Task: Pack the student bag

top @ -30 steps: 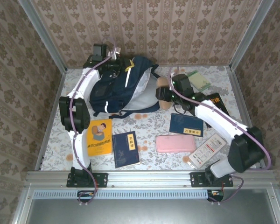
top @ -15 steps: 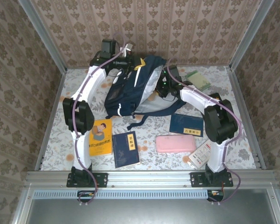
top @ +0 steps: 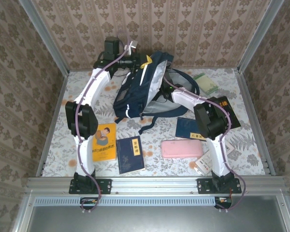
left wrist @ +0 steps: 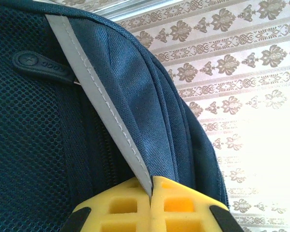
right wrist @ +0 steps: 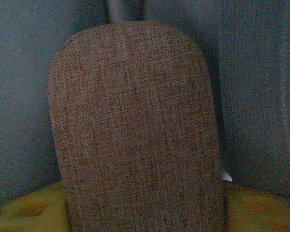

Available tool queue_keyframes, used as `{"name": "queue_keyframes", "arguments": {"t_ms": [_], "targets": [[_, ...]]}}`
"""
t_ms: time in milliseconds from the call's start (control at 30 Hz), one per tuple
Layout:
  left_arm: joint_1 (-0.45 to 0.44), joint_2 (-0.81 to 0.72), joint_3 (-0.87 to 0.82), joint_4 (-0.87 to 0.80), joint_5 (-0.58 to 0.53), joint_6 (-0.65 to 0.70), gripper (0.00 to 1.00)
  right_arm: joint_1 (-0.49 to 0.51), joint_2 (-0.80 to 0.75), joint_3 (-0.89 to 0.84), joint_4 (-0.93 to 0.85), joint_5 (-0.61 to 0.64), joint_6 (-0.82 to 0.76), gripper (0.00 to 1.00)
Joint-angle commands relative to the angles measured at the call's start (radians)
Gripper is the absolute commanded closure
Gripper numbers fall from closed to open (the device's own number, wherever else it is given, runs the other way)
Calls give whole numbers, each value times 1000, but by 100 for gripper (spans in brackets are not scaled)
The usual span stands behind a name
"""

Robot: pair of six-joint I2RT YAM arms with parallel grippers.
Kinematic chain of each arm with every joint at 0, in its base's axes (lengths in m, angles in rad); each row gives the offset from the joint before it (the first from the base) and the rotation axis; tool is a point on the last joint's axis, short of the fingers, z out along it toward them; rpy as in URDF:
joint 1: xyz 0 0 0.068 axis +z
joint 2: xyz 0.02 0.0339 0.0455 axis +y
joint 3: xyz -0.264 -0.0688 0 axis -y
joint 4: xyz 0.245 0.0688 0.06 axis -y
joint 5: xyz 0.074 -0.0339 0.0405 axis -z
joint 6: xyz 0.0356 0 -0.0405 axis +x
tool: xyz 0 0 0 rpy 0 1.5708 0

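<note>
The navy-blue student bag [top: 137,92] stands lifted at the back of the table, its top held up by my left gripper [top: 143,62]. In the left wrist view the yellow pads of the left gripper [left wrist: 151,191] are shut on the bag's grey reflective stripe [left wrist: 94,94]. My right arm [top: 186,99] reaches into the bag's open mouth, and its gripper is hidden inside. The right wrist view has a brown woven pouch [right wrist: 135,121] between the yellow fingers [right wrist: 24,210] of my right gripper [right wrist: 140,208], with the bag's grey lining [right wrist: 19,96] around it.
On the table lie a yellow book [top: 103,141], a navy book [top: 130,153], a pink case [top: 181,148], another navy book [top: 192,128], a white leaflet [top: 213,154], a black book [top: 228,108] and a green notebook [top: 206,83]. Patterned walls close the back and sides.
My left gripper has raised the bag upright and drawn it rightward. The right gripper has carried the brown pouch from beside the bag into its opening.
</note>
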Motion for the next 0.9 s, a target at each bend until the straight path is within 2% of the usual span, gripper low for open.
{"name": "queue_keyframes", "arguments": {"t_ms": [0, 167, 400, 433, 667, 867], "targets": [[-16, -36, 52, 152, 75, -25, 100, 21, 42, 45, 85, -13, 33, 26], [8, -55, 14, 144, 65, -16, 100, 15, -24, -18, 125, -1, -43, 9], [48, -64, 3, 148, 47, -18, 100, 5, -72, -46, 125, -55, -110, 8], [56, -65, -2, 155, 46, -23, 100, 4, -83, -52, 112, -53, -125, 1], [120, -102, -62, 247, 52, -85, 100, -11, -150, -91, 68, -34, -171, 0], [151, -122, -78, 247, 56, -78, 100, -21, -196, -91, -15, 5, -217, 0]]}}
